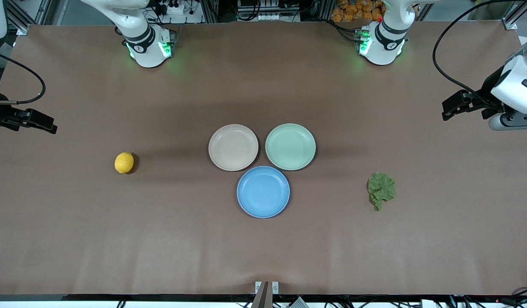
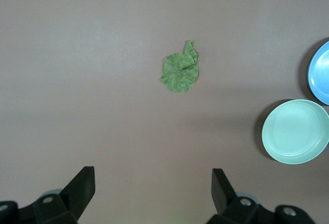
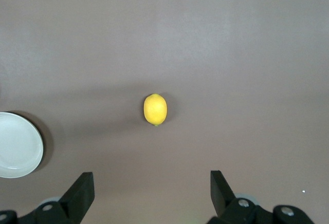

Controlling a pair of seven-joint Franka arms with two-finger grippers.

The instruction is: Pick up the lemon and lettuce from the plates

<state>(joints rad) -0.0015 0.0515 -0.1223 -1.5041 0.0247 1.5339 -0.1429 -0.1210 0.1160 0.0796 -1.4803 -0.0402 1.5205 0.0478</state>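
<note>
The left claw (image 2: pixel 149 193) hangs with its jaws spread wide and nothing between them, high over the bench (image 1: pixel 263 248) at the left arm's end, and its wrist view looks straight down on the lettuce (image 2: pixel 180 72). The right claw (image 3: pixel 149 193) is likewise released and empty, held up over the right arm's end of the bench, with the lemon (image 3: pixel 155 109) centred beneath its camera. Both task things lie on the bare bench, not on any plate: the lemon sits well apart from the beige-pink plate (image 1: pixel 233 147) toward the right arm's end, and the lettuce lies flat, stem toward the front camera, well apart from the mint green plate (image 1: pixel 290 146) toward the left arm's end. The two plates stand empty side by side at the bench's middle, with a blue plate (image 1: pixel 263 192) just beside both, nearer the front camera. Judged from this, no pick has begun; each arm appears poised for its approach. The next move likely calls for a straight descent, jaws straddling the lemon across its narrow width, and a low pinch for the thin, limp leaf, which may need the fingers almost at the surface. Room is generous: nothing crowds either thing, the bench edges are well away, and the plates lie clear of both descent paths.
</note>
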